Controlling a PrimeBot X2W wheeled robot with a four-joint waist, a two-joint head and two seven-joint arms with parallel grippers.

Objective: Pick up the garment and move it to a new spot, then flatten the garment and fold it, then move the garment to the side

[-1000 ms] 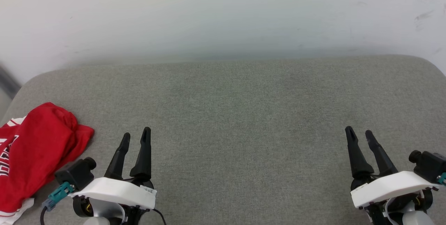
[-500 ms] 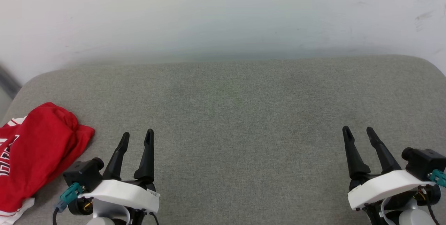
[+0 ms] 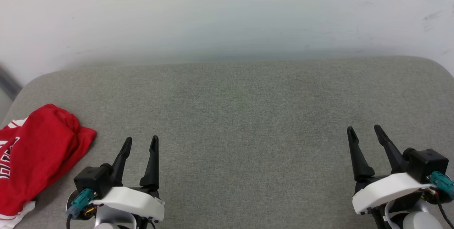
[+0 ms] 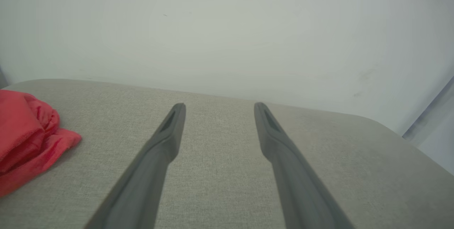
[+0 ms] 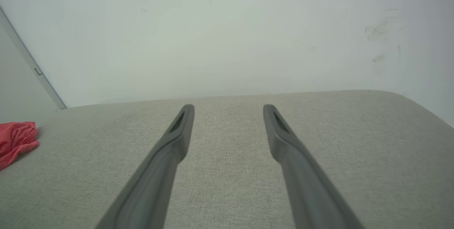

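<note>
The garment [image 3: 37, 152], bright red with a bit of white striped sleeve and black lettering, lies bunched at the left end of the grey cushion [image 3: 234, 115]. In the left wrist view the garment [image 4: 25, 133] sits at the left edge; in the right wrist view the garment [image 5: 16, 140] is a small red heap far left. My left gripper [image 3: 141, 139] stands open just right of the garment, not touching it, with nothing between its fingers [image 4: 166, 133]. My right gripper [image 3: 364, 128] is open over the cushion's right part, far from the garment, its fingers [image 5: 177, 133] empty.
A pale wall [image 3: 227, 16] rises right behind the cushion's far edge. The cushion's corners are rounded, and its left edge runs close beside the garment. Grey fabric stretches between the two grippers.
Both grippers have turned a little; the left one shifted right and slightly toward the bottom of the head view. Both stayed open. The garment has not moved.
</note>
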